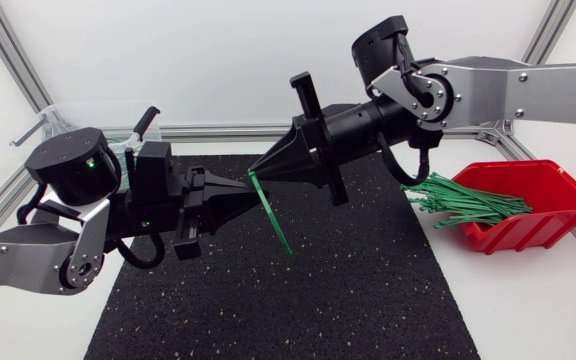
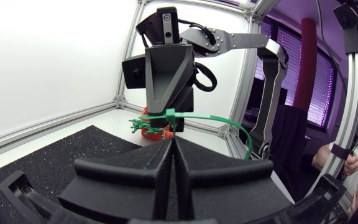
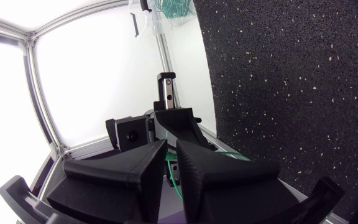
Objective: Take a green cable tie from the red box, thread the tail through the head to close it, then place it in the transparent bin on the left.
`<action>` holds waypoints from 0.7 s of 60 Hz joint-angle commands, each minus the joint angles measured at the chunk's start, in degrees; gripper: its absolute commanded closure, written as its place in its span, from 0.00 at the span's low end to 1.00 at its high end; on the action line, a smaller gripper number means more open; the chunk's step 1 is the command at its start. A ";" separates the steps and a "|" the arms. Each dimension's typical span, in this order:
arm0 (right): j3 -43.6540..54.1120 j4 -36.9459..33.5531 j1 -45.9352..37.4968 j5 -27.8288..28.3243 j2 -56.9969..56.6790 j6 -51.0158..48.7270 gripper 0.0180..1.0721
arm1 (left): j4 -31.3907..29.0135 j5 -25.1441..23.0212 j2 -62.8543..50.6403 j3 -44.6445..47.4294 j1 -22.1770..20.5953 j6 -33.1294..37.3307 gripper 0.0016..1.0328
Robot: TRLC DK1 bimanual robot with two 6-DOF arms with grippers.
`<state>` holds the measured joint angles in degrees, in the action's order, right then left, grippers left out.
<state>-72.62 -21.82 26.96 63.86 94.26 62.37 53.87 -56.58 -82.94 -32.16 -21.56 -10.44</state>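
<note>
In the head view, the left gripper [image 1: 238,188] and the right gripper [image 1: 258,171] meet tip to tip at centre frame. The green cable tie [image 1: 271,212] hangs there, well apart from the red box [image 1: 558,195] at right and the transparent bin [image 1: 58,120] at upper left. The right wrist view shows the tie clamped between the right fingers. The left wrist view shows the left fingers pressed together, the tie's head just ahead; we cannot tell whether they pinch it.
</note>
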 commanded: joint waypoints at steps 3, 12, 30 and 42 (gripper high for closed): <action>1.08 0.29 0.55 0.39 1.10 -0.76 0.79 | 0.63 -0.46 -0.30 -0.97 -0.59 0.77 0.97; 1.16 0.29 0.46 0.57 0.75 -0.93 0.79 | 0.63 -0.73 -0.47 -0.88 -0.67 0.94 0.97; 1.25 -0.32 0.37 0.83 0.40 -1.37 0.95 | 0.54 -0.90 -0.65 -1.15 -0.67 1.21 0.97; 1.43 -0.32 -0.07 0.74 -0.39 -2.25 0.95 | 0.36 -1.26 -0.74 -1.15 -0.50 2.79 0.97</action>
<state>-72.62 -21.89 26.94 64.49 94.24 61.28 53.84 -56.86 -82.94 -32.18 -21.87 -9.30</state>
